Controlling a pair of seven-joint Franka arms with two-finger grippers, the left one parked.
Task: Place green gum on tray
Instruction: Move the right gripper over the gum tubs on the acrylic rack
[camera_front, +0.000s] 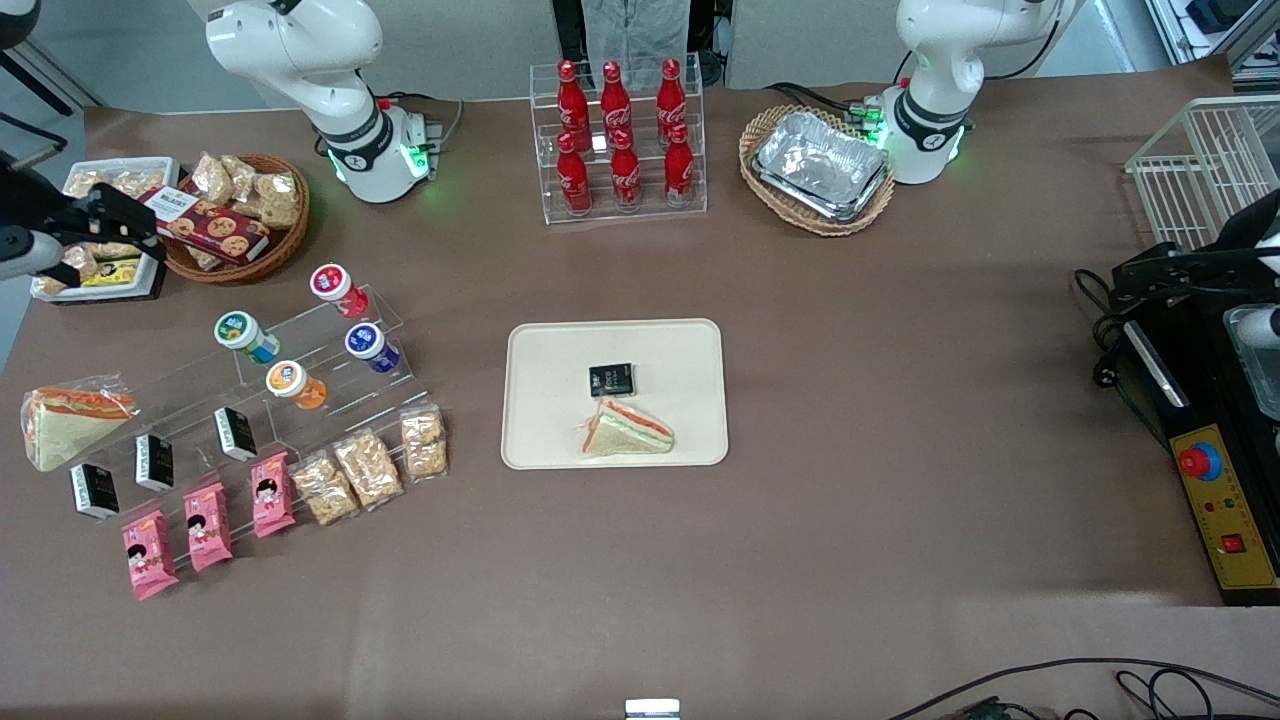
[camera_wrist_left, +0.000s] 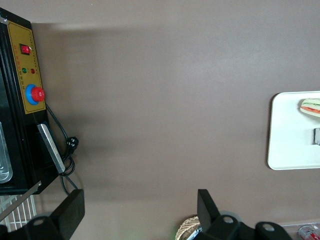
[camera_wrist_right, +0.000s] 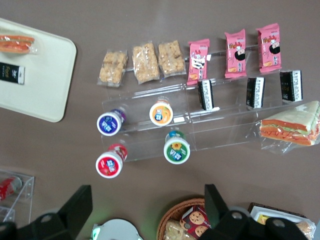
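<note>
The tool (camera_wrist_right: 146, 194) hangs above the counter (camera_front: 860, 420) at the working arm's end, at the left edge in the upper part of the front view. Its two fingers (camera_wrist_right: 75, 205) are spread wide and there is nothing between them.

The green gum (camera_front: 240, 333) lies on a clear stepped stand (camera_front: 330, 375) in the middle height of the front frame, with its white lid turned toward the camera. It is on the upper step of the stand, the same step as a red-lidded bottle (camera_front: 335, 285). One step lower, nearer to the front camera, are an orange bottle (camera_front: 292, 383) and a blue-lidded bottle (camera_front: 368, 345). The gum touches none of them.

The tray (camera_front: 560, 400) lies flat in the centre of the front frame, well apart from the stand. On it are a small black packet (camera_front: 611, 380) and a wrapped sandwich (camera_front: 628, 428), the sandwich nearer to the front camera.
</note>
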